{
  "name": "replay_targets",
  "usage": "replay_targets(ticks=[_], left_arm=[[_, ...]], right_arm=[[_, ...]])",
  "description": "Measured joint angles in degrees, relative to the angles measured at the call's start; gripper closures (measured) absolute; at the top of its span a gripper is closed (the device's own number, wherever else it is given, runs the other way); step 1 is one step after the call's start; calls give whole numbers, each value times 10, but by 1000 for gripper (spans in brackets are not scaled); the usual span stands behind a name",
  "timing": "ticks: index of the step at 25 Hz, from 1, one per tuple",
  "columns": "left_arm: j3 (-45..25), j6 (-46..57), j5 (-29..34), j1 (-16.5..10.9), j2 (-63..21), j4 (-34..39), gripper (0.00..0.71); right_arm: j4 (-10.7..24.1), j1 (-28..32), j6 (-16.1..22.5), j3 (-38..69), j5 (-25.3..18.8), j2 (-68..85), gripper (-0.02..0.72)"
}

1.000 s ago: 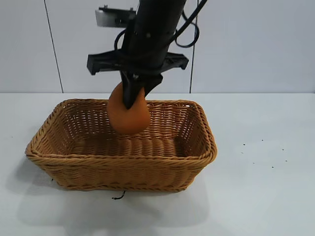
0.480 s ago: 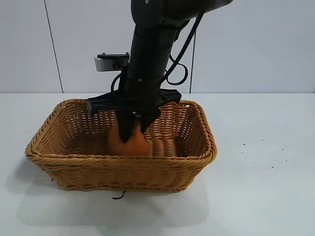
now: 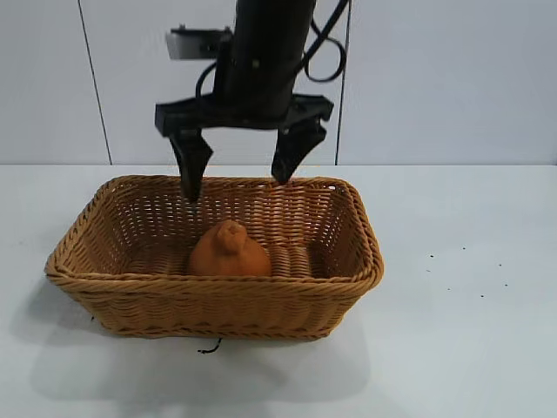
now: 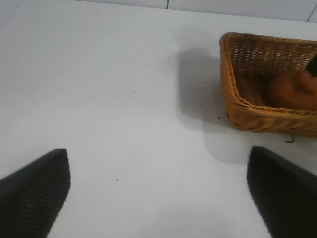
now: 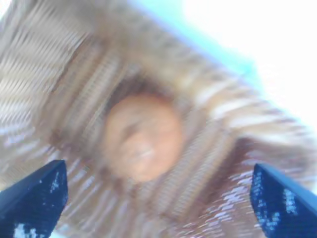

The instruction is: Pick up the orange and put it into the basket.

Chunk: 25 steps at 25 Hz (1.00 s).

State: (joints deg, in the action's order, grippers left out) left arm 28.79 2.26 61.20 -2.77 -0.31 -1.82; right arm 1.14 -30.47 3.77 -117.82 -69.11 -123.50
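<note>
The orange (image 3: 229, 251), a matte orange-brown lump with a knobby peak, sits on the floor of the woven wicker basket (image 3: 218, 283) near its middle. My right gripper (image 3: 235, 187) hangs open directly above it, its fingertips at about rim height and clear of the fruit. The right wrist view looks straight down on the orange (image 5: 143, 144) inside the basket (image 5: 223, 148), between the wide-apart tips of the right gripper (image 5: 157, 167). My left gripper (image 4: 157, 153) is open over bare table, with the basket (image 4: 233, 74) and orange (image 4: 292, 89) off to one side.
The basket stands on a white table (image 3: 461, 331) in front of a pale panelled wall. A small dark scrap (image 3: 209, 348) lies by the basket's front edge, and a few dark specks (image 3: 452, 270) dot the table to its right.
My right gripper lowered the orange into the basket, opened and let it go, then rose above the rim. The orange now rests on the basket floor.
</note>
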Motion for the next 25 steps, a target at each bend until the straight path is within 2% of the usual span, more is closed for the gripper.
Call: replay_targets(ticks=[10, 14, 20, 25], left_arm=[[0, 0, 0, 0, 0, 0, 14], [-1, 0, 0, 0, 0, 0, 14], [-1, 0, 0, 0, 0, 0, 14], [-1, 0, 0, 0, 0, 0, 14]], right_arm=[[19, 187, 2, 0, -5, 0, 10], [20, 242, 2, 0, -5, 0, 10], [17, 281, 2, 0, -5, 0, 10], [-11, 280, 2, 40, -4, 19, 10]])
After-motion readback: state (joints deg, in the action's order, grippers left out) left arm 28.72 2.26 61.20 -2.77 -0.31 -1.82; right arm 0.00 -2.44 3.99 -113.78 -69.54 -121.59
